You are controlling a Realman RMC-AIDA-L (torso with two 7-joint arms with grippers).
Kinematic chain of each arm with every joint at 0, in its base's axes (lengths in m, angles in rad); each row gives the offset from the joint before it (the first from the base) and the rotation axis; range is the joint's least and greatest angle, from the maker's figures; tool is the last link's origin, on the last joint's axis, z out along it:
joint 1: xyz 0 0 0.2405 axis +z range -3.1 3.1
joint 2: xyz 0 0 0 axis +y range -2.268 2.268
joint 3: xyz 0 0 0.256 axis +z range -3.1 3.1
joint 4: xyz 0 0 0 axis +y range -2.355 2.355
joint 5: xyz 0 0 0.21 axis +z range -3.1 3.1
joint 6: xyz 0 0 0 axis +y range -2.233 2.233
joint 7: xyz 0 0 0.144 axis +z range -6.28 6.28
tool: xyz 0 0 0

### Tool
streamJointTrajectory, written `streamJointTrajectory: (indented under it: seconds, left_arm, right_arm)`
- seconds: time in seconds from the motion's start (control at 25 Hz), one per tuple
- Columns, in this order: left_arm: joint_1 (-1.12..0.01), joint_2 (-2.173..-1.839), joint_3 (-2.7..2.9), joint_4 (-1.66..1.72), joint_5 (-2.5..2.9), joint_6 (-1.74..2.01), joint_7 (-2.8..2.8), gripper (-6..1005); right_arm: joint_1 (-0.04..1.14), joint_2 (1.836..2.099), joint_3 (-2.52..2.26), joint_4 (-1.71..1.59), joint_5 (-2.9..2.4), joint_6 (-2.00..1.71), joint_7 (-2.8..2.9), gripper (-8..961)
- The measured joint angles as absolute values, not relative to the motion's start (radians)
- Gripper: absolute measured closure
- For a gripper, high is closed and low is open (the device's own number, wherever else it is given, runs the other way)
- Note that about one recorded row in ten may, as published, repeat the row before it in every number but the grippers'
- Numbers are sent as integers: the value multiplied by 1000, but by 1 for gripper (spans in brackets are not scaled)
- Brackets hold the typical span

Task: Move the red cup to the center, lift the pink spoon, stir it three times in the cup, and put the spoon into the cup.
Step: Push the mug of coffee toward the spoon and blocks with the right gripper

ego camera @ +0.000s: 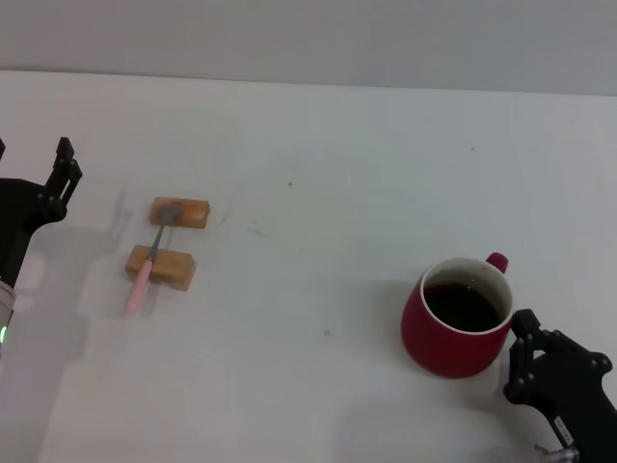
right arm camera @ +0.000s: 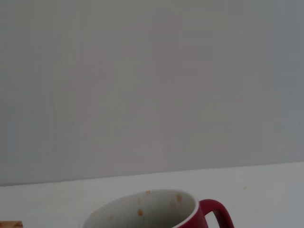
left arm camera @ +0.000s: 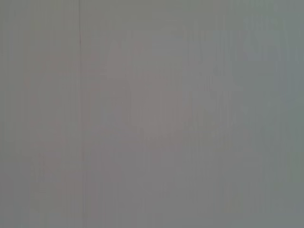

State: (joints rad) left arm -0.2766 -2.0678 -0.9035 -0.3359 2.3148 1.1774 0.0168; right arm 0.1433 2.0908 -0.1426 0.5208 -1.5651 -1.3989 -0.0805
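Observation:
The red cup [ego camera: 457,319] stands on the table's right side, handle [ego camera: 497,261] turned to the far right, its inside dark. In the right wrist view its pale rim [right arm camera: 142,208] and red handle [right arm camera: 216,213] fill the lower edge. My right gripper [ego camera: 519,357] is open just to the cup's right, not touching it. The pink spoon [ego camera: 147,264] lies across two tan wooden blocks on the left, its grey bowl [ego camera: 169,212] on the far block. My left gripper [ego camera: 67,162] hovers open at the far left, apart from the spoon. The left wrist view shows only plain grey.
The two wooden blocks [ego camera: 179,212] [ego camera: 160,267] hold the spoon off the white table [ego camera: 318,193]. A corner of one block [right arm camera: 9,224] shows in the right wrist view. A grey wall runs behind the table's far edge.

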Motion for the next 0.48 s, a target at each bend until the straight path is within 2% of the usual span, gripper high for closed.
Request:
streamJointTrajectory:
  seconds: [0.48]
  left_arm:
    - [-275, -2068, -904, -336, 2316, 1179, 17, 202]
  right_arm:
    - [193, 2091, -137, 522, -1612, -1366, -73, 954]
